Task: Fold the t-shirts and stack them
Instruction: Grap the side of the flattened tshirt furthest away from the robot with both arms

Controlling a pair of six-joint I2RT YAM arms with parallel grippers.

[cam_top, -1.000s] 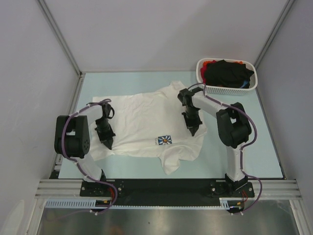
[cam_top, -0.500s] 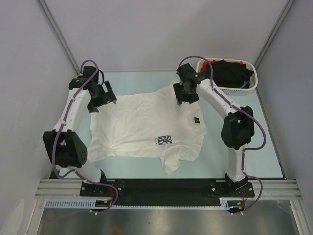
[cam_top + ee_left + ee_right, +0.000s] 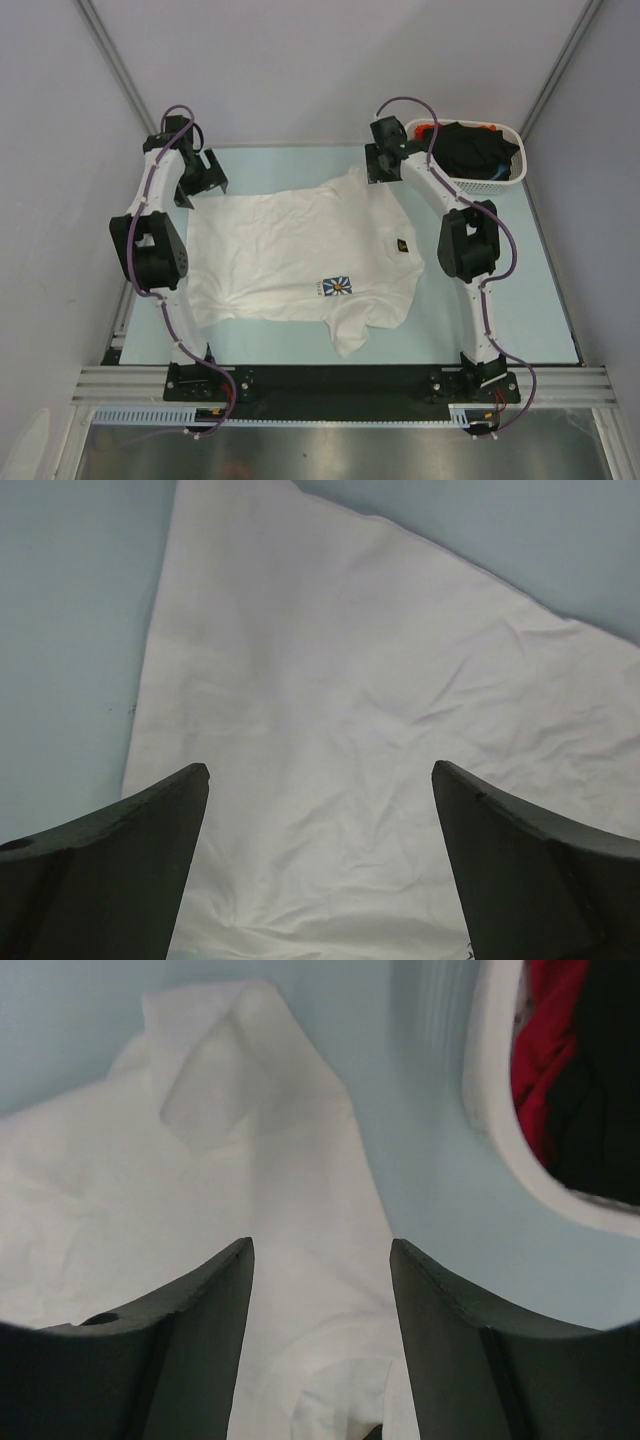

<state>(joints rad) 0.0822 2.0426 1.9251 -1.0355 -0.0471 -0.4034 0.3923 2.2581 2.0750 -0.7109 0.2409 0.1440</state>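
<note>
Both arms look alike: slim white links joined by chunky black joint housings. The left arm (image 3: 150, 250) and the right arm (image 3: 468, 245) each carry a purple cable (image 3: 403, 99) that loops free at the far end and runs down the links to the base. The bases (image 3: 190, 378) are black and sit on a black plate (image 3: 340, 380) along the near edge of the table (image 3: 540, 300). The left gripper (image 3: 320, 780) has dark grey, matte fingers (image 3: 110, 870), wedge-shaped, tapering to blunt tips. The right gripper (image 3: 320, 1245) has fingers (image 3: 175, 1345) of the same kind, their inner faces gently curved.
</note>
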